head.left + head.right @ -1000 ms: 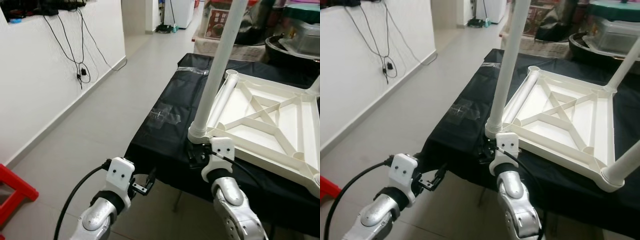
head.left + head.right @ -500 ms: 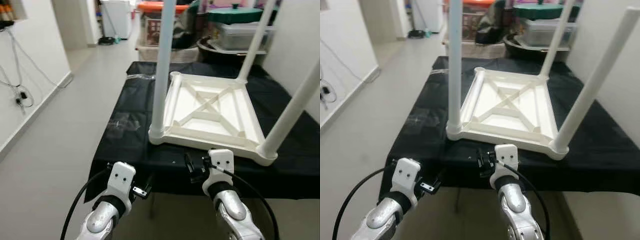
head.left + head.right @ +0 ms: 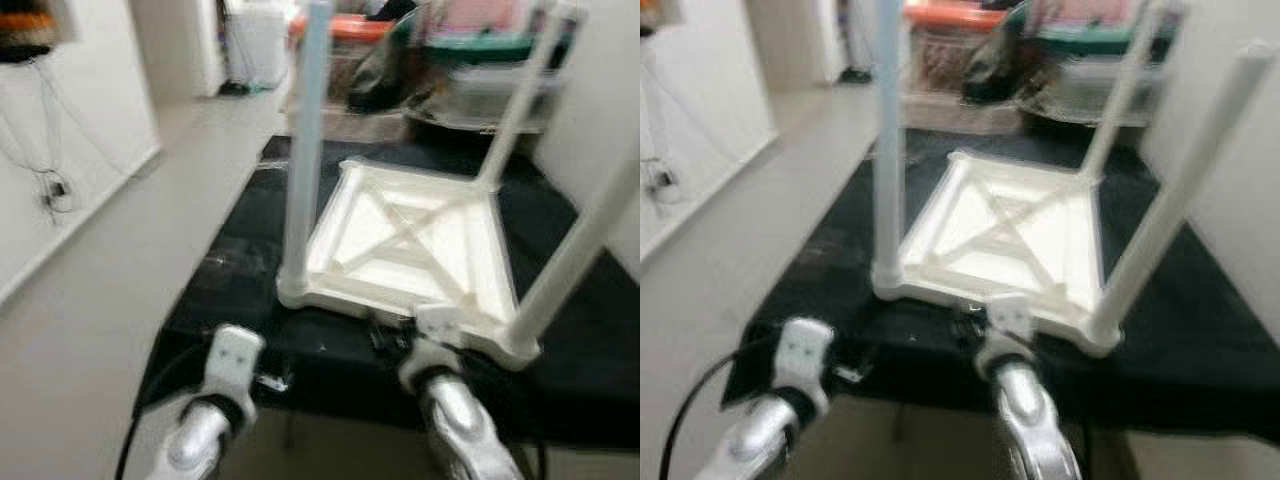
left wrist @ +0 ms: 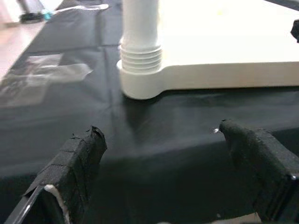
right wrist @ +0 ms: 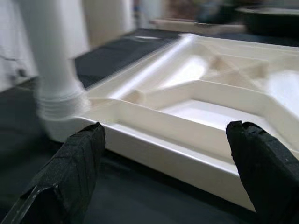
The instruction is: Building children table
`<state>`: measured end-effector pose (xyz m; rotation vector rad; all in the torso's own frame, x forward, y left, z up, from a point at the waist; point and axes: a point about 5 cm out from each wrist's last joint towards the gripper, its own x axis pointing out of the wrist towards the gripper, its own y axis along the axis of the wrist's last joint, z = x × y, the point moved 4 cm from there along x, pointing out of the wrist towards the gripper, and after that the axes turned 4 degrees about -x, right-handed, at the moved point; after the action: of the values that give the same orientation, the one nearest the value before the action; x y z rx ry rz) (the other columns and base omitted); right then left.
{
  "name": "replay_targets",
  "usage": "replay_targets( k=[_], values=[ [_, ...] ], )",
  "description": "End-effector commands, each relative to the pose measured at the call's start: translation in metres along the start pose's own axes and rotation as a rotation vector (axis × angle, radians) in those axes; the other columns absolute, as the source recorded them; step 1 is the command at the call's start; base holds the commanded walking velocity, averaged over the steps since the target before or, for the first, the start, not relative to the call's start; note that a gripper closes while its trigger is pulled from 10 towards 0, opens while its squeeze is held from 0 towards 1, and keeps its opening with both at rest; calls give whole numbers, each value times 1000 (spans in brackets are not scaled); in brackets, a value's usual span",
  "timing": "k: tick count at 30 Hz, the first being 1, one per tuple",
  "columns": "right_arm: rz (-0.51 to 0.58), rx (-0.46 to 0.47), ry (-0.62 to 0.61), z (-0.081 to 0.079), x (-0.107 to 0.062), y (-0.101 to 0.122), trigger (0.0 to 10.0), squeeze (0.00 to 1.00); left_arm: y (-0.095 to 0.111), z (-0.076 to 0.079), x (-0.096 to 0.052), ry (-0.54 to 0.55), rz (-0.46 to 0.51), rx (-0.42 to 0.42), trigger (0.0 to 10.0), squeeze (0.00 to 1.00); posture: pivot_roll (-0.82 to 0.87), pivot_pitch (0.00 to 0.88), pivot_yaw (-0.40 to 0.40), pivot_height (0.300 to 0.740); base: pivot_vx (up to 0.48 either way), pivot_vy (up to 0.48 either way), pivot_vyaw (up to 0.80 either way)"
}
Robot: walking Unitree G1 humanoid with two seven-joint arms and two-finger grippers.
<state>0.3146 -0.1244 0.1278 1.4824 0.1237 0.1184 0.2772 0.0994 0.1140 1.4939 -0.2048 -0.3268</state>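
1. Location: the white plastic children's table (image 3: 405, 245) lies upside down on the black-covered work table (image 3: 235, 265), its ribbed underside facing up. Three legs are fitted: the near-left leg (image 3: 303, 150), the near-right leg (image 3: 575, 240) and the far-right leg (image 3: 520, 95). The far-left corner socket (image 3: 352, 167) appears empty; blur prevents confirmation.

2. Left gripper (image 4: 163, 172): fingers spread wide, holding nothing. It hovers at the near edge of the work table, aimed at the threaded base of the near-left leg, clear of it.

3. Right gripper (image 5: 168, 172): fingers spread wide, holding nothing. It faces the near side rail (image 5: 177, 154) of the children's table, close to it but not touching.

4. Handling estimate: the children's table looks like hollow moulded plastic, so expect it to be light and stiff. The surface is smooth and glossy, so narrow finger pads are likely to slip on it. The black cover may let the whole piece slide when pushed.

5. Recommended hold: pinch the near side rail or an inner cross rib (image 3: 395, 225), where the fingers can straddle a thin wall. A leg is round and wide; grip it low, just above the threaded collar (image 4: 140, 58), to limit leverage on the joint.

6. Risk: the upright legs make the piece top-heavy when tilted. Support it with both grippers.
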Motion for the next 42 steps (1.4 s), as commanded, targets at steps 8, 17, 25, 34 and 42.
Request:
replay_targets(
  k=[8, 17, 25, 34, 42],
  values=[
    [15, 6, 91, 8, 15, 5, 10000, 0, 0, 2, -1, -7, 4, -5, 10000, 0, 102, 59, -45, 740, 0, 0, 0],
    [-87, -132, 284, 38, 72, 29, 10000, 0, 3, 14, -4, -59, 7, -2, 10000, 0, 98, 87, -46, 740, 0, 0, 0],
    [-308, -279, 560, 44, 90, 39, 10000, 0, 7, 32, -13, -123, 7, 15, 10000, 0, 112, 137, -74, 740, 0, 0, 0],
    [-426, -389, 777, 38, 89, 41, 10000, 0, 9, 42, -20, -137, 5, 8, 10000, 0, 110, 153, -94, 740, 0, 0, 0],
    [-485, -436, 844, 36, 85, 32, 10000, 0, 8, 43, -21, -141, -2, 2, 10000, 0, 106, 149, -95, 740, 0, 0, 0]
  ],
)
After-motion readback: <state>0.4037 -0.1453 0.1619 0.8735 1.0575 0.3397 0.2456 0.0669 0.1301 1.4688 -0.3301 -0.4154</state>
